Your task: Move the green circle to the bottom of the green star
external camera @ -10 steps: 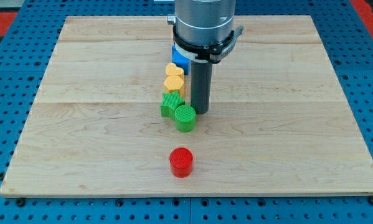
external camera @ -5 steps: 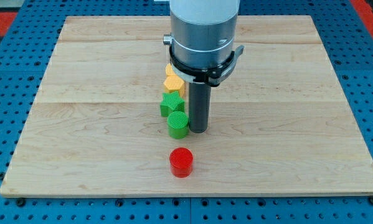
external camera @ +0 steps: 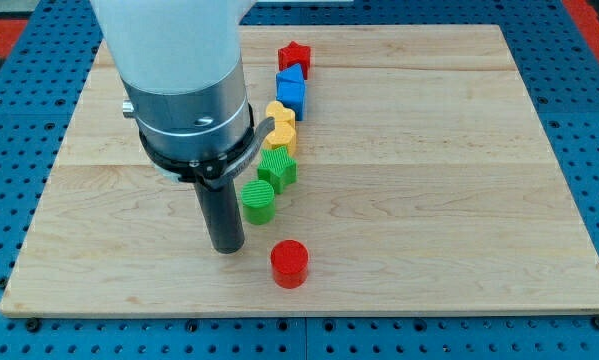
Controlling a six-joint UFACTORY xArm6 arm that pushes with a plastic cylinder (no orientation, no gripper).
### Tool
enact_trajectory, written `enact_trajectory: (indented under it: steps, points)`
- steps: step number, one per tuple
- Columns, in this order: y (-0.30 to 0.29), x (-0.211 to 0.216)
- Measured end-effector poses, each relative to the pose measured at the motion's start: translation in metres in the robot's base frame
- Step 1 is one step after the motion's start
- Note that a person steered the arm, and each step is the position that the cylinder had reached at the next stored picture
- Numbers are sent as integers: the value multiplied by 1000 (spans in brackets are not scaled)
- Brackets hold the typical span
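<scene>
on the board (external camera: 459,200), green circle (external camera: 258,201) right of tool (external camera: 228,249).

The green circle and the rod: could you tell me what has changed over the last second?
My tip swung from the green circle's right to its lower left. The circle slid leftward and down, now below-left of the green star. The red circle stayed put.

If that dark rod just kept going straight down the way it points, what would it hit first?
The wooden board itself: my tip points straight down and seems to be at the board's surface already, though contact isn't certain. No block lies under it. The green circle sits just up-right, the red circle to the right.
</scene>
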State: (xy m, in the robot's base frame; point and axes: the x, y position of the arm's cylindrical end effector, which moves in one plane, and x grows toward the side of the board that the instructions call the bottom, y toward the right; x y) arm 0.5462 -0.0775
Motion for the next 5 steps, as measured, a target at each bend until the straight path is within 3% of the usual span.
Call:
enact_trajectory:
  steps: [3,5]
  points:
    - [32,-23]
    - [50,-12]
